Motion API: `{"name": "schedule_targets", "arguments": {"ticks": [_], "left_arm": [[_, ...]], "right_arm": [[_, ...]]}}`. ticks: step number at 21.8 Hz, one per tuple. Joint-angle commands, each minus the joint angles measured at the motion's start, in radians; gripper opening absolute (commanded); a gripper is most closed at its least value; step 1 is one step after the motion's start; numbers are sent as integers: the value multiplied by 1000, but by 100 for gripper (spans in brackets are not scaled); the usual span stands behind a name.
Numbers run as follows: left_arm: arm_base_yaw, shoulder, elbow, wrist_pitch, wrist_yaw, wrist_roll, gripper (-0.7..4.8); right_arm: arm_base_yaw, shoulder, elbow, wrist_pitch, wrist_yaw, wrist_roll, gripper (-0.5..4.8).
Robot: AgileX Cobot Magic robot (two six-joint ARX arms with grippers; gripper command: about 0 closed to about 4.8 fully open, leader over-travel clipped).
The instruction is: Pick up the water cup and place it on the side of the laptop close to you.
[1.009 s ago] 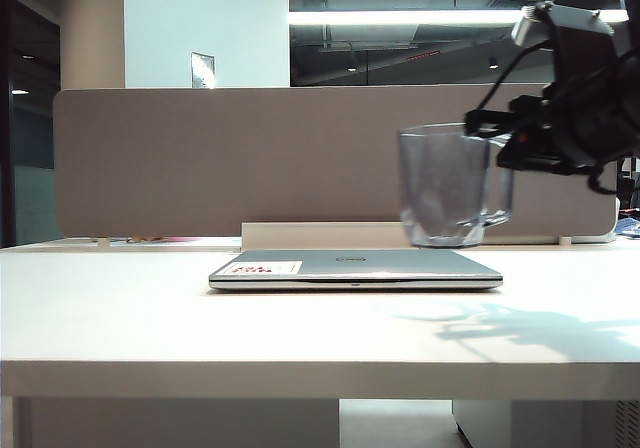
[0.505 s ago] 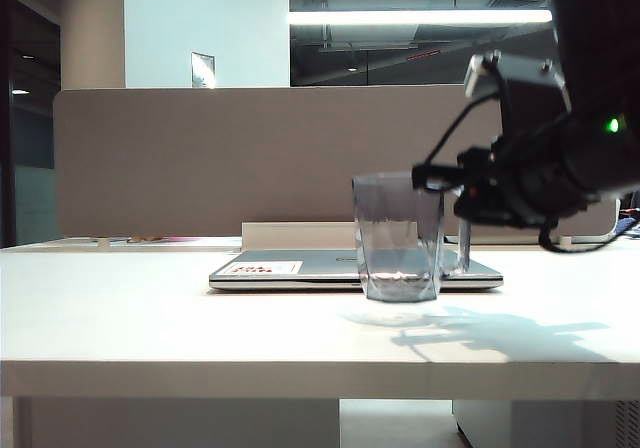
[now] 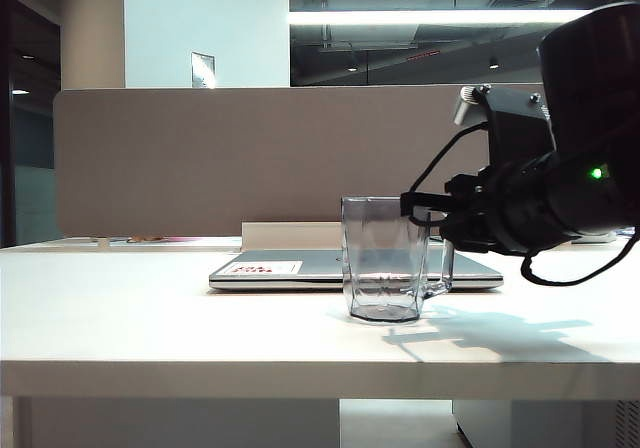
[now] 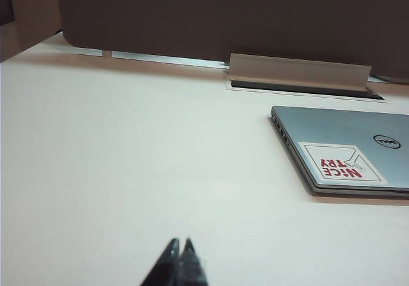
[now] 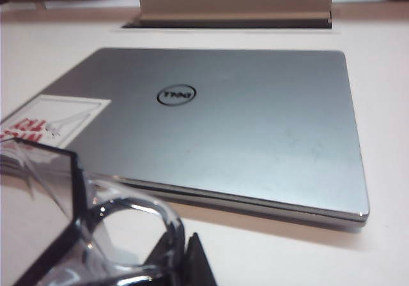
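The water cup (image 3: 383, 260), clear and grey-tinted, stands upright with its base down at the tabletop, just in front of the near edge of the closed silver laptop (image 3: 320, 266). My right gripper (image 3: 432, 220) reaches in from the right and is shut on the cup's handle (image 5: 137, 212). In the right wrist view the gripper (image 5: 182, 248) pinches that handle, with the laptop lid (image 5: 243, 126) beyond it. My left gripper (image 4: 179, 244) is shut on nothing, hovering over bare table well left of the laptop (image 4: 345, 139). It does not show in the exterior view.
A white rectangular block (image 3: 290, 235) lies behind the laptop, against a grey partition (image 3: 200, 158). The table's front edge (image 3: 300, 368) runs close in front of the cup. A red-and-white sticker (image 3: 260, 267) marks the lid's left corner.
My right arm has carried the cup from high over the laptop's right rear, down and leftward, to the table on the near side. The left gripper has stayed still.
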Motion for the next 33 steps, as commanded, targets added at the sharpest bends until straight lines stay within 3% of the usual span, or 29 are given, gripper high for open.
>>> {"name": "schedule_targets", "arguments": {"ticks": [1, 11, 14, 19, 21, 26, 28, 33], "left_arm": [[-1, 1, 3, 7, 11, -3, -6], [-1, 1, 3, 7, 11, -3, -6], [-1, 1, 3, 7, 11, -3, -6], [-1, 1, 3, 7, 11, -3, -6], [-1, 1, 3, 7, 11, -3, -6], [-1, 1, 3, 7, 11, -3, -6], [-1, 1, 3, 7, 11, -3, -6], [-1, 1, 3, 7, 11, -3, -6]], "right_arm": [[1, 16, 26, 28, -3, 0, -1], [1, 71, 72, 21, -5, -4, 0], [2, 70, 72, 20, -4, -4, 68], [6, 70, 71, 21, -4, -5, 72], [6, 70, 71, 20, -4, -7, 122], [6, 62, 44, 25, -3, -24, 126], [6, 58, 19, 31, -3, -33, 174], [6, 28, -34, 55, -3, -34, 180]]}}
